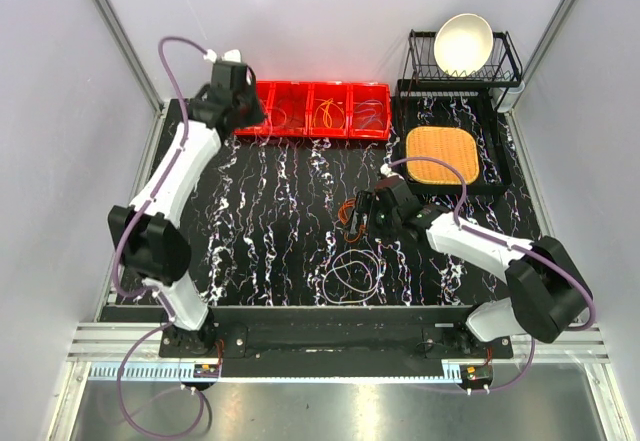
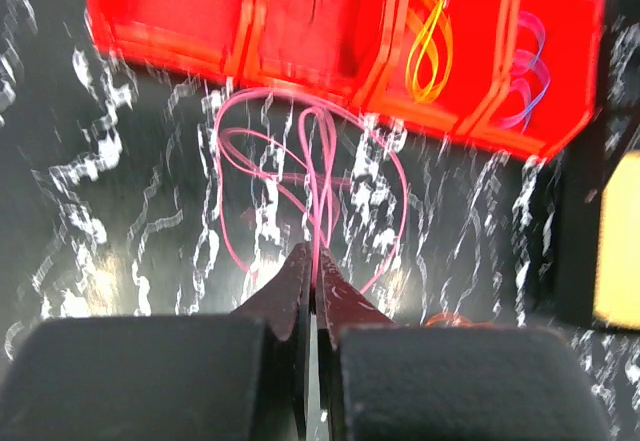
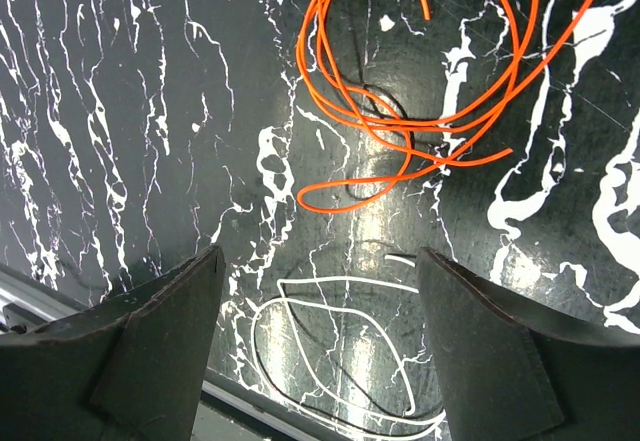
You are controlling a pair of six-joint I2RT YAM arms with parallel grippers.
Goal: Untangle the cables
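Nearest the left wrist lens, my left gripper (image 2: 312,261) fills the bottom of the frame with both fingers pressed together. They are pinched on a strand of the pink cable (image 2: 322,176), which loops over the black marbled table (image 1: 270,221) in the middle of that view and runs down into the closed tips.

Container one: the red bin (image 2: 320,21) runs along the top of the left wrist view. One compartment, right of centre, holds a looped yellow cable (image 2: 430,33). The compartment at the right end holds a bluish-violet cable (image 2: 545,61). The remaining red compartments are too blurred for me to list their contents.

Container two: the dish rack (image 1: 510,61) stands at the upper right of the overhead view, with a white bowl (image 1: 463,43) propped in it.

Container three: the black tray (image 1: 495,176) sits just below the rack and carries a woven orange mat (image 1: 442,154).

My right gripper (image 3: 320,261) stands wide apart over the table with nothing between the fingers. The orange cable (image 3: 470,129) lies coiled in the upper centre and upper right of the right wrist view, clear of both fingers. The white cable (image 3: 345,283) lies loose at the lower centre of that view, between and beneath the fingertips, with only its own shadow beside it.
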